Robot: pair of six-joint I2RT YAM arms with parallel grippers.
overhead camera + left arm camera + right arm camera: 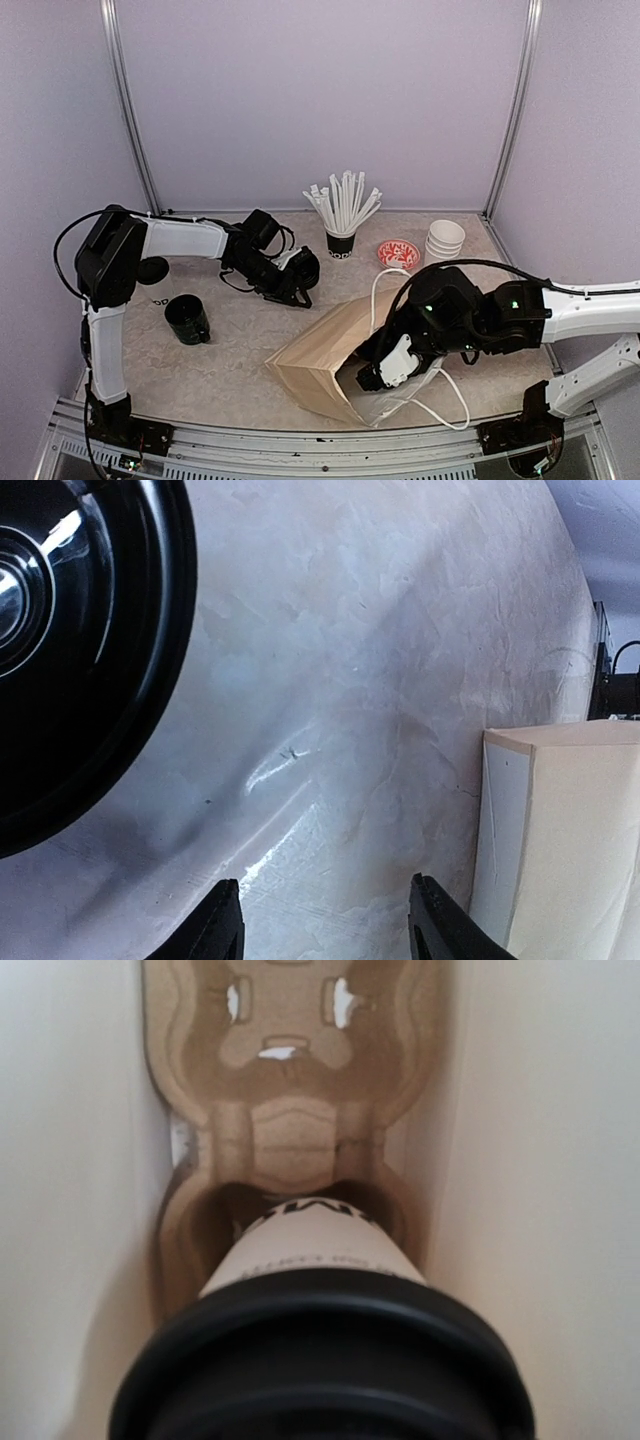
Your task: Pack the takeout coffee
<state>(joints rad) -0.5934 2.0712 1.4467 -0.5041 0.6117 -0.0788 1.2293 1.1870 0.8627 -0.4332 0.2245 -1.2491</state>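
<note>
The takeout coffee [315, 1250], a white paper cup with black lettering and a black lid [320, 1360], lies inside the brown paper bag [320, 360]. Its base sits in a hole of a cardboard cup carrier [290, 1080]. The lid fills the bottom of the right wrist view and hides that gripper's fingers. In the top view my right gripper [380, 375] reaches into the mouth of the bag, which lies on its side. My left gripper [325, 920] hovers open over bare table, with nothing between its fingertips [215, 925].
A glossy dark mug [187, 318] stands left of the bag, and another round black thing fills the left wrist view's upper left [60, 650]. At the back are a black cup of white straws [341, 225], a red dish [398, 253] and stacked white bowls [445, 240]. One of the bag's white handles [440, 400] trails toward the front edge.
</note>
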